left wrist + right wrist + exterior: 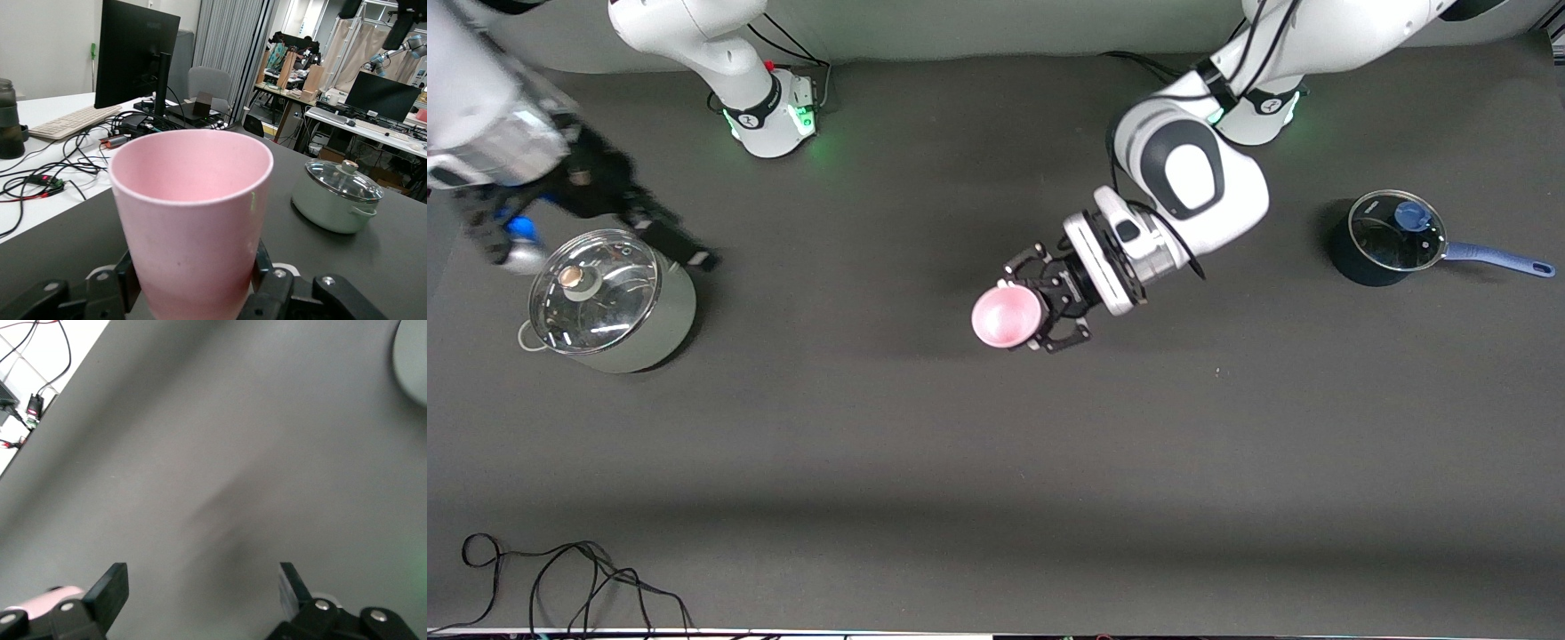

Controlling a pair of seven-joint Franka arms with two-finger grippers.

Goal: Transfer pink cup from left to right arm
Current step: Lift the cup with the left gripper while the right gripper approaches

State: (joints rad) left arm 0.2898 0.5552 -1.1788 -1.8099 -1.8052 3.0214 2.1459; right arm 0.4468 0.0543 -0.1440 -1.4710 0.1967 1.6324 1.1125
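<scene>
The left gripper (1040, 311) fingers clamp the cup (1006, 316) over mid-worktop, offering it sideways; the right gripper (649, 231), fingers apart, hovers by the pot (605, 298), ready to receive.

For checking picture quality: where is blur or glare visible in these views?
Front view: the right gripper is smeared by motion blur, and glare sits on the steel pot's glass lid. Left wrist view: the pink cup is sharp. Right wrist view: the table looks soft.

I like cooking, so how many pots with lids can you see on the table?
2. The big silver pot sits at the right arm's end of the table; the small dark saucepan with a blue handle sits at the left arm's end. None looks hidden.
</scene>
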